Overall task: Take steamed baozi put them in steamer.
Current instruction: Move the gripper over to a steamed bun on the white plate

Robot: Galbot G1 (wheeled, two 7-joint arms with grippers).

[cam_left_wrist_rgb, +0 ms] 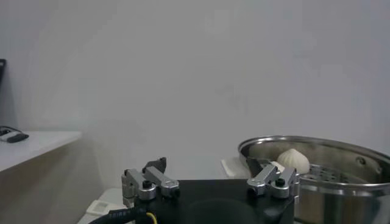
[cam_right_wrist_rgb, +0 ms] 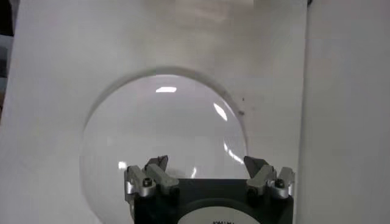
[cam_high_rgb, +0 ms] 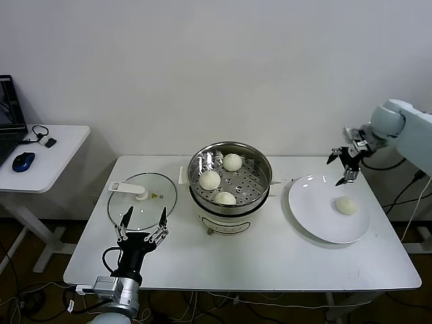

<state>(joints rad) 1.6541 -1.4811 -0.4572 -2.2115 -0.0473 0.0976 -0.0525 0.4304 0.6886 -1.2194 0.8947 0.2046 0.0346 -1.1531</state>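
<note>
The steel steamer on its white pot base stands mid-table with three off-white baozi on its perforated floor. A fourth baozi lies on the white plate at the right. My right gripper is open and empty, hanging above the plate's far edge, apart from that baozi. In the right wrist view the plate lies below the open gripper; the baozi is out of that view. My left gripper is open and empty, parked near the table's front left; its wrist view shows the steamer and a baozi.
A flat glass lid with a white handle lies left of the steamer, just behind the left gripper. A small side table with a blue mouse stands at the far left. Cables hang at the right table edge.
</note>
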